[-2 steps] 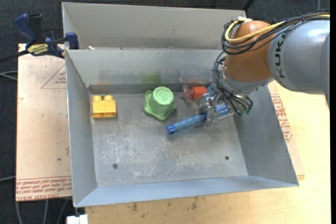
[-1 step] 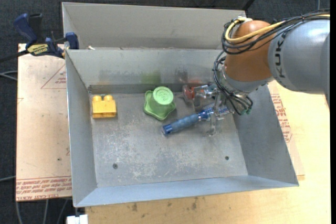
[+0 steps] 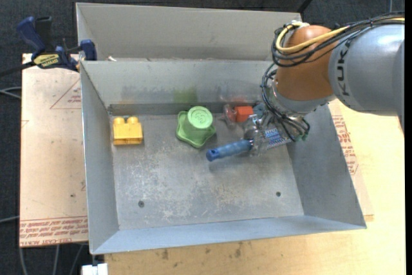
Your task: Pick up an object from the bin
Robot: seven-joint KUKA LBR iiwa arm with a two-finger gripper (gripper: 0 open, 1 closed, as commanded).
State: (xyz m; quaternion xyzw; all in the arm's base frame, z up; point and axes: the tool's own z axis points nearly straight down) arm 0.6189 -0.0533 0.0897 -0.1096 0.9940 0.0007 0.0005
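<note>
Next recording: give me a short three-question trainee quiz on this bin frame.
1. True or false: the green cup touches the yellow toy brick.
2. Which thing lies nearest the end effector? A) yellow toy brick B) blue rod-shaped piece C) green cup
3. Fill in: the thing farthest from the end effector is the ___.
Key: 1 false; 2 B; 3 yellow toy brick.
</note>
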